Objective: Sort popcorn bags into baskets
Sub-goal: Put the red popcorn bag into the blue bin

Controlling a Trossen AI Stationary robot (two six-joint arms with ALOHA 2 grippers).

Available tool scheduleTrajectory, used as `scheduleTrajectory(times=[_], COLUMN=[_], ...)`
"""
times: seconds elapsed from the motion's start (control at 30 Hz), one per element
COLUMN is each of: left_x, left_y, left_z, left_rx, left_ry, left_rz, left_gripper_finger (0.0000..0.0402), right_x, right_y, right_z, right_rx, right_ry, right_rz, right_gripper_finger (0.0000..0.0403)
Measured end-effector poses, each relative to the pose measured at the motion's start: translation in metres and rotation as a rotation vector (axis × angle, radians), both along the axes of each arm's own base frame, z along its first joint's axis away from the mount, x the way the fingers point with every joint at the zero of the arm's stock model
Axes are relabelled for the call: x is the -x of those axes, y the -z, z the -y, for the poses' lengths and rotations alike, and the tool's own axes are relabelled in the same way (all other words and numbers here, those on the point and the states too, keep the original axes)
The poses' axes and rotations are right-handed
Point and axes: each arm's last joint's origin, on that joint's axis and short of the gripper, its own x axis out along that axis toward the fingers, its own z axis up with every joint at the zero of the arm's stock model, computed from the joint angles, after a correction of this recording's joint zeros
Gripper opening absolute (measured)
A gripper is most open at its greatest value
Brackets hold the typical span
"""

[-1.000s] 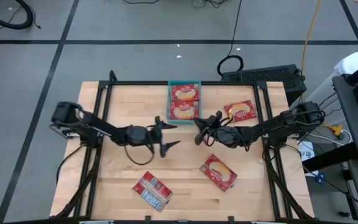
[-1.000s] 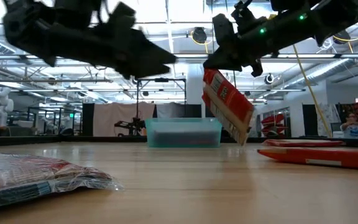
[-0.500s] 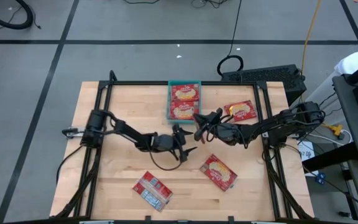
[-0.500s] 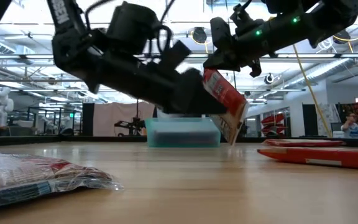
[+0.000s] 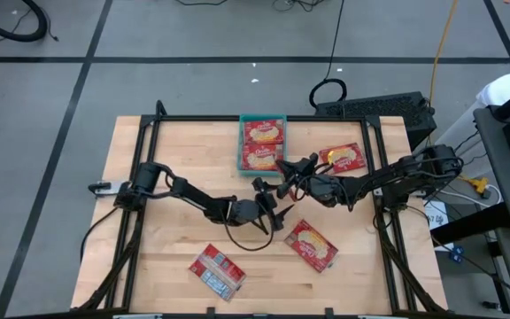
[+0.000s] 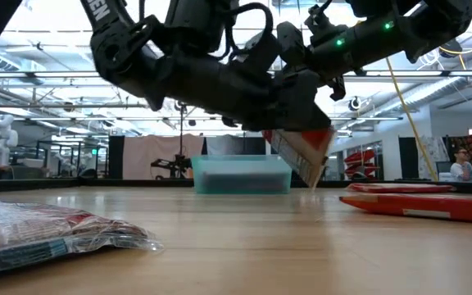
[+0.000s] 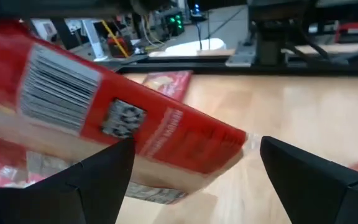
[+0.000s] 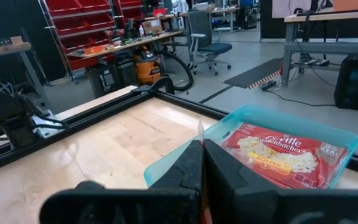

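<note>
Above mid-table, the shut right pincer [image 5: 283,168] dangles a popcorn bag [image 6: 299,154], seemingly between the wide left pincer [image 5: 271,206] (fingers spread).

A light wooden worktop [image 5: 175,151] is standing on a grey floor [image 5: 193,35] crossed by dark tape lines. Just beyond the worktop's far edge, a black cable [image 5: 328,89] is coiling beside a dark keyboard [image 5: 374,107]. Farther out in the room, red shelving [image 8: 92,25] is holding bins, a blue office chair [image 8: 207,43] is sitting near a workbench, and ceiling lights [image 6: 220,24] are glowing over steel trusses.
</note>
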Motion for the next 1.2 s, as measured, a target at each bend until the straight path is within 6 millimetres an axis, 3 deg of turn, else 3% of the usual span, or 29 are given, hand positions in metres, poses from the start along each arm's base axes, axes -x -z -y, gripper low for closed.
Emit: scheduleTrajectory(times=[0.3,0.43,0.63,0.83,1.0,1.2], left_x=[-0.002,0.001,0.018,0.032,0.027,0.020], left_y=[0.000,-0.003,-0.028,-0.056,-0.043,-0.025], left_z=[-0.005,-0.001,-0.003,-0.003,0.009,0.029], left_rx=[0.033,-0.041,-0.116,0.028,0.045,-0.044], left_ry=[-0.054,-0.082,-0.231,-0.196,-0.034,-0.035], left_rz=[-0.006,-0.053,-0.206,-0.208,-0.243,-0.183], left_gripper_finger=[0.0351,0.0351,0.0351,0.0351,0.0351,0.0352], right_x=[0.000,0.000,0.000,0.000,0.000,0.000], right_y=[0.000,0.000,0.001,-0.005,-0.011,-0.011], right_z=[0.000,-0.002,-0.005,-0.001,-0.001,-0.001], right_rx=[0.000,0.001,0.007,0.046,0.073,0.070], right_ry=[0.000,-0.007,-0.020,0.032,0.030,0.031], right_rz=[-0.002,-0.002,-0.014,0.017,0.045,0.049], right_gripper_finger=[0.0000,0.0000,0.0000,0.0000,0.0000,0.0000])
